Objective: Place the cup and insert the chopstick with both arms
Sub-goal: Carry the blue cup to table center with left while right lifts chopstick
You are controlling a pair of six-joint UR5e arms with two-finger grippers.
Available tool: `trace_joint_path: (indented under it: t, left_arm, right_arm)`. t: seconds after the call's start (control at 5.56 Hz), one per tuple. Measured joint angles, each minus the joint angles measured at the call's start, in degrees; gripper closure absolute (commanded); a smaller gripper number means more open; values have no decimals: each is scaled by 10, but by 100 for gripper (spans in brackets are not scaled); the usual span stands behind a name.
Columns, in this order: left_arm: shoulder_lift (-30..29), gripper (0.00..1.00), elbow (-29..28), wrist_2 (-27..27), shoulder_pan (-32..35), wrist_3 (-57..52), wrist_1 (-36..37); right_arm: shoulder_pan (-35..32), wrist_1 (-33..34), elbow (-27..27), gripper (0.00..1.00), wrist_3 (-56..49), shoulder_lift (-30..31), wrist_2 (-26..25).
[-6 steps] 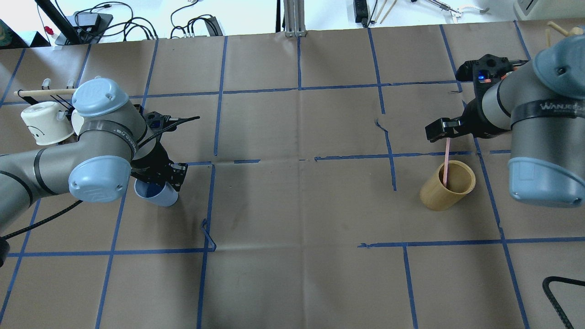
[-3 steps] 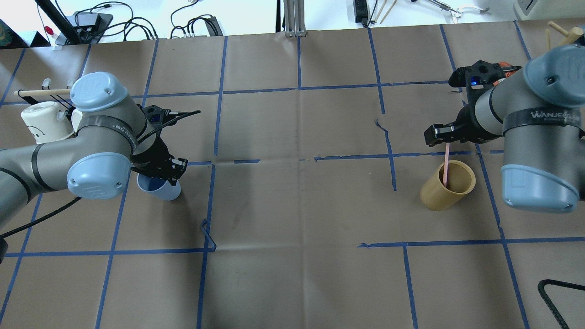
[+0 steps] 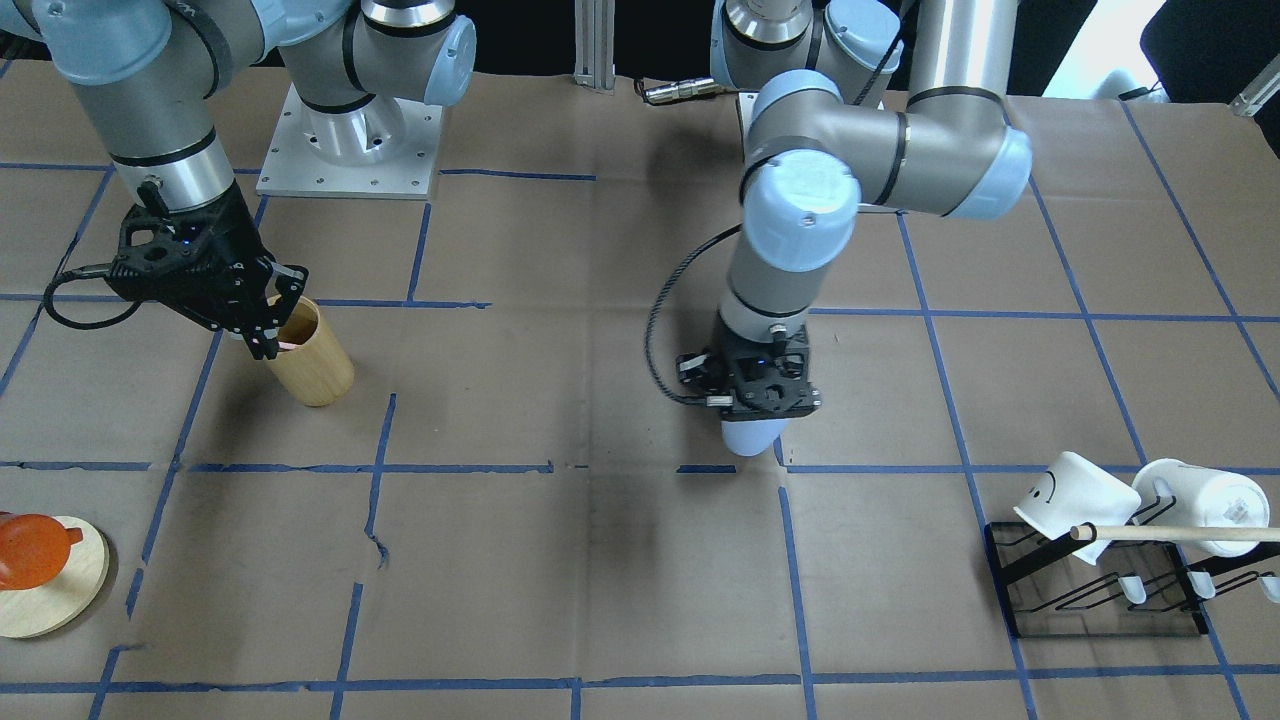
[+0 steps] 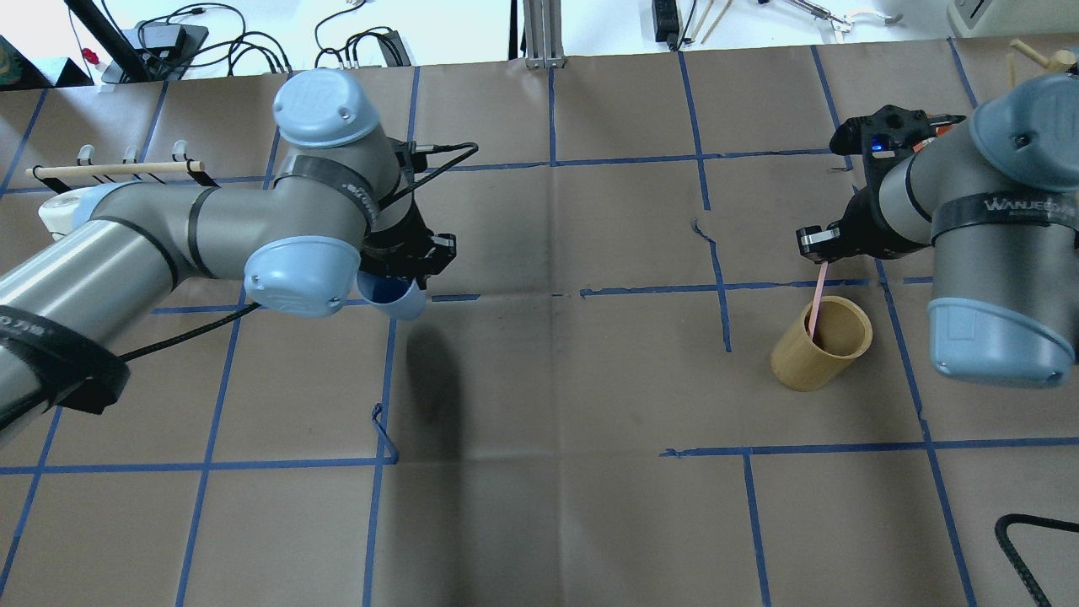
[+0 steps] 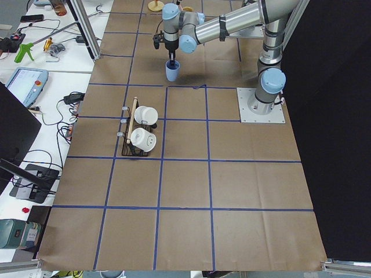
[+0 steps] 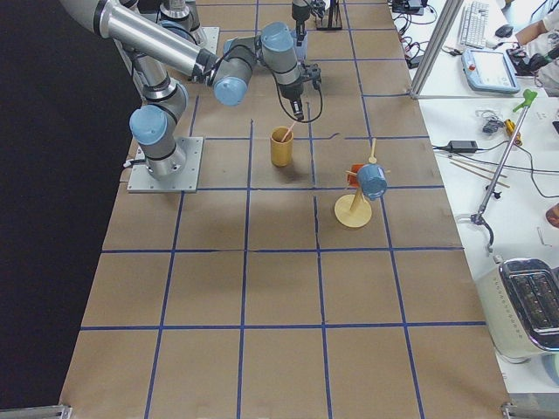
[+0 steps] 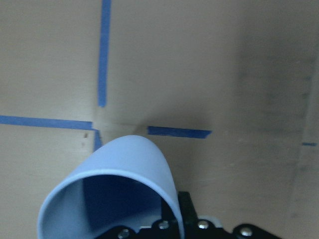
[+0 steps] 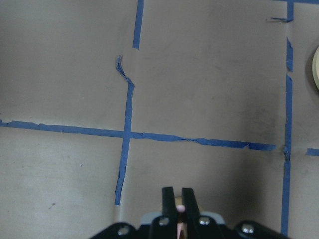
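Note:
My left gripper [image 4: 406, 268] is shut on the rim of the light-blue cup [image 4: 393, 297] and holds it above the table, left of centre. The cup also shows in the front view [image 3: 750, 438] under the gripper [image 3: 756, 398], and fills the lower left of the left wrist view [image 7: 117, 189]. My right gripper [image 4: 818, 253] is shut on the top of the pale-pink chopstick [image 4: 816, 297]. The chopstick's lower end sits inside the tan bamboo cylinder [image 4: 822, 344], which stands on the table. The right wrist view shows the closed fingers [image 8: 169, 199] with the pink tip [image 8: 180, 208] between them.
A black rack with white mugs [image 3: 1080, 490] and a long wooden rod [image 4: 110, 169] stands at the table's left end. A wooden stand [image 3: 50, 590] with an orange item sits beyond the bamboo cylinder [image 3: 305, 355]. Blue tape lines cross the brown paper.
My left arm has lifted the cup and carried it away from the rack toward the table's middle. My right gripper has stayed over the bamboo cylinder with the chopstick.

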State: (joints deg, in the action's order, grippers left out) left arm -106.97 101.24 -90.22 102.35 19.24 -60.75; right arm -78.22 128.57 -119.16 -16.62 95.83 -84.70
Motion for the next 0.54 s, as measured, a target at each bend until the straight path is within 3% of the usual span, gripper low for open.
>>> trace_joint_path:
  t: [0.36, 0.54]
  left_arm:
    - [-89, 92, -98, -1, 97, 175, 0]
    - [-107, 78, -116, 7, 117, 216, 2]
  right_arm:
    - [-1, -151, 127, 91, 3, -13, -1]
    - [-1, -252, 216, 91, 7, -30, -3]
